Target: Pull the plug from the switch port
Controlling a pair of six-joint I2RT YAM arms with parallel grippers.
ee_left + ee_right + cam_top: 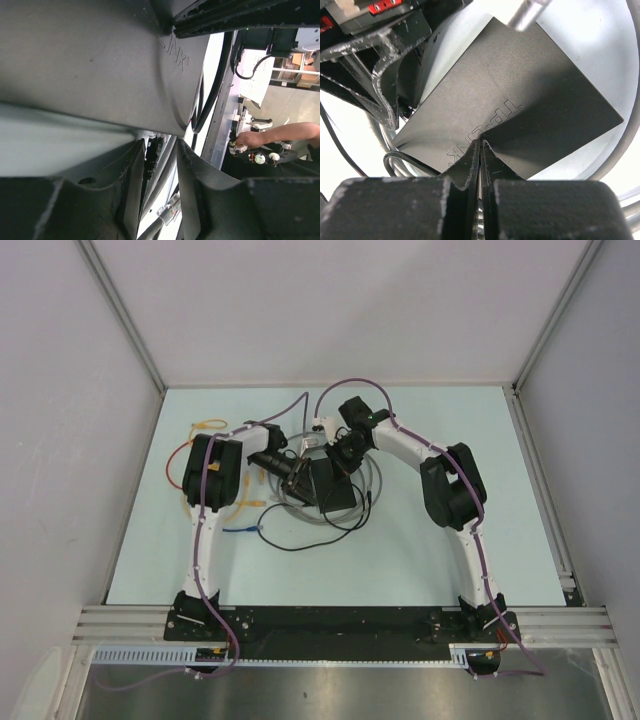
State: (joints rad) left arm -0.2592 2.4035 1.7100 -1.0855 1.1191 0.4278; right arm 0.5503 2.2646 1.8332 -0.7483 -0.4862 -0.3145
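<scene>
Top camera high behind the arm bases [195, 618], looking down over the whole table [450, 560], both wrist cameras very close, facing the switch [520, 90] lid they share

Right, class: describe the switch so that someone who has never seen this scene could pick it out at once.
On the pale table, look at the tangle of cables in the middle. The switch lies there: the only flat black box, a broad rectangle with raised lettering on top, unlike the thin cables round it.
</scene>
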